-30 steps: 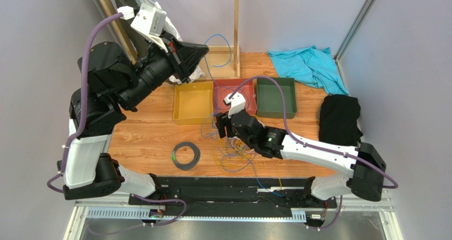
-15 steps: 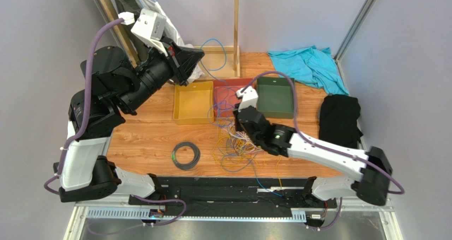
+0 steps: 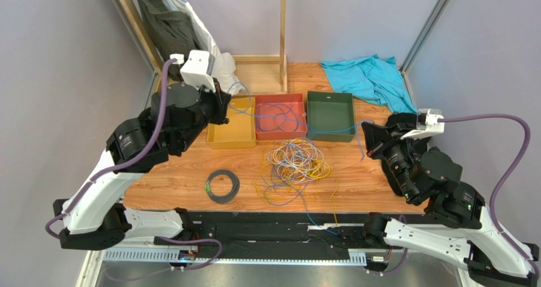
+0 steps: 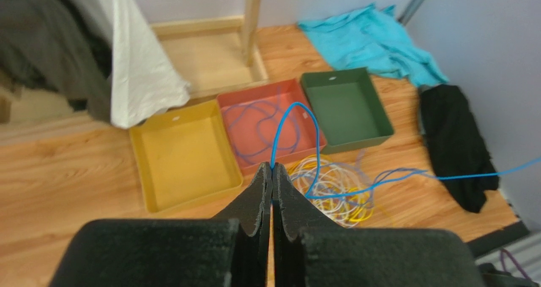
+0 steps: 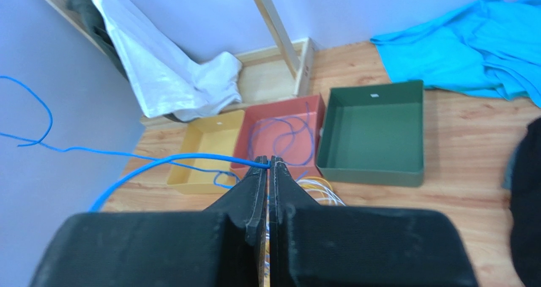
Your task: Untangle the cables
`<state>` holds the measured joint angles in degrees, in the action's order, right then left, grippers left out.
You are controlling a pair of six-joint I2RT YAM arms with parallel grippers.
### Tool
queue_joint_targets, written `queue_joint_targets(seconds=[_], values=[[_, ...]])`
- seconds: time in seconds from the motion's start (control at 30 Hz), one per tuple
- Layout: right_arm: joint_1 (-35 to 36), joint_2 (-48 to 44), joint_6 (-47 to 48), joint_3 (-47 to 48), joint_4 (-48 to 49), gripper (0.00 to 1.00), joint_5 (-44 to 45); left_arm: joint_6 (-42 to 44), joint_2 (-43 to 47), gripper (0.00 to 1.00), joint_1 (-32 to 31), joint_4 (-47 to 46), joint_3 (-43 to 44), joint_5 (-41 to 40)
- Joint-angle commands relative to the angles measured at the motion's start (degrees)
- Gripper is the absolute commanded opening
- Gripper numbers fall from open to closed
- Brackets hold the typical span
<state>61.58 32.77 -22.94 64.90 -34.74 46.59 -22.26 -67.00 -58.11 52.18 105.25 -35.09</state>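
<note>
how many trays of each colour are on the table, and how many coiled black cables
yellow tray: 1
red tray: 1
green tray: 1
black coil: 1
total: 4

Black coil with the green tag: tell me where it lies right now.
In the top view, the black coil lies flat on the wooden table, left of the cable tangle and nearer the arms than the yellow tray, touching neither.
</note>
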Motion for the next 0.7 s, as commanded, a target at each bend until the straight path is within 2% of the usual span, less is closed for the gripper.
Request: queue_joint_targets(seconds=[0.0, 0.17, 0.33, 0.43, 0.57, 0.67], values=[[0.3, -0.6, -3.7, -2.0, -9.3, 0.0, 2.8, -8.8, 3.8, 0.0, -0.2, 9.2, -5.6, -7.6], [0.3, -2.6, -2.3, -1.6, -8.6, 0.0, 4.6, -13.0, 7.5, 0.0, -0.1, 11.0, -14.2, -7.4], [0.3, -4.1, 6.7, 4.9, -3.6, 0.0, 7.5, -17.5, 8.5, 0.0, 1.6, 14.2, -21.4, -5.4], [0.3, -4.5, 9.5, 8.4, -2.1, 0.0, 9.4, -19.2, 9.4, 0.0, 4.8, 15.5, -24.6, -3.5], [0.3, -4.7, 16.9, 12.0, 3.3, 0.0, 9.9, -20.0, 10.1, 0.0, 13.0, 15.9, -29.6, 1.4], [0.3, -3.6, 19.6, 15.6, 5.6, 0.0, 9.4, -20.6, 10.6, 0.0, 15.5, 15.0, -33.1, 3.7]])
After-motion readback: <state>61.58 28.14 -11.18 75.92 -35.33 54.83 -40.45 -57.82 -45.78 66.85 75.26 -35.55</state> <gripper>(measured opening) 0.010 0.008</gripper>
